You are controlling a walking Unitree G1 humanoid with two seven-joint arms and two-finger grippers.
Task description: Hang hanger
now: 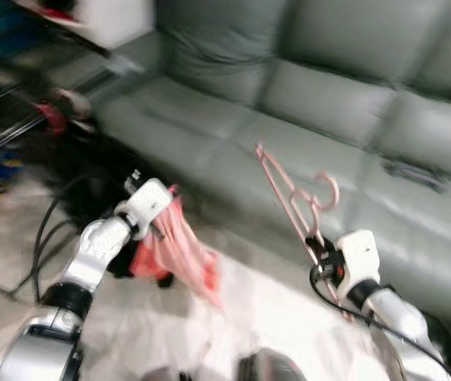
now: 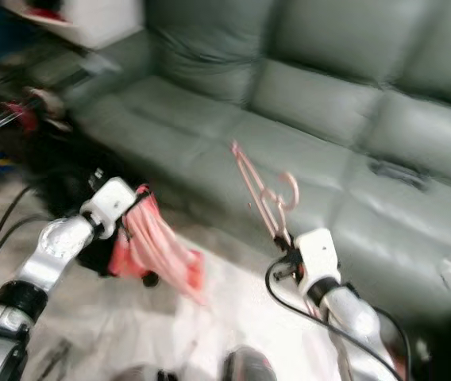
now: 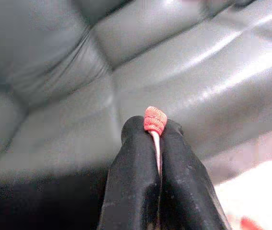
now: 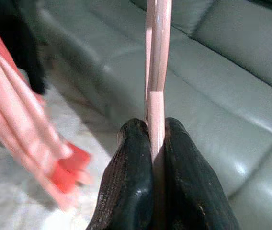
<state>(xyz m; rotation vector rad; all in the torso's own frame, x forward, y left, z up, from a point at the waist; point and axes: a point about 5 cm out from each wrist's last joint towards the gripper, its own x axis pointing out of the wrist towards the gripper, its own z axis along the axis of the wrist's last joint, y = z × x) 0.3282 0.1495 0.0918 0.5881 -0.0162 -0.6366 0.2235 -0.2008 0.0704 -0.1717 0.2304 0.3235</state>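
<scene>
A: Where's the hanger?

B: Pink hanger (image 1: 293, 194) is pinched in the right hand (image 1: 318, 244), fingers closed tight on its bar; the right wrist view confirms that. It's held up over the front edge of the grey sofa (image 1: 329, 119), not resting on it.

A: Long axis?

B: It runs up and away from the right hand, leaning toward the robot's left, with the hook about midway along, curling to the right. So the free end is ahead of the hand, toward the sofa seat.

A: Left hand?

B: Left hand (image 1: 160, 225) is clamped on a pink cloth (image 1: 184, 254) with red ends. It droops down toward the pale floor (image 1: 241, 317), just off the sofa's front edge.

A: Which arm does the hang?

B: The right one, probably, since it has the hanger with its hook free. There's a dark frame (image 1: 3, 119) beyond the sofa's left end, maybe a rack, but it's too blurry to say. If so, it's nearer the left arm.
</scene>
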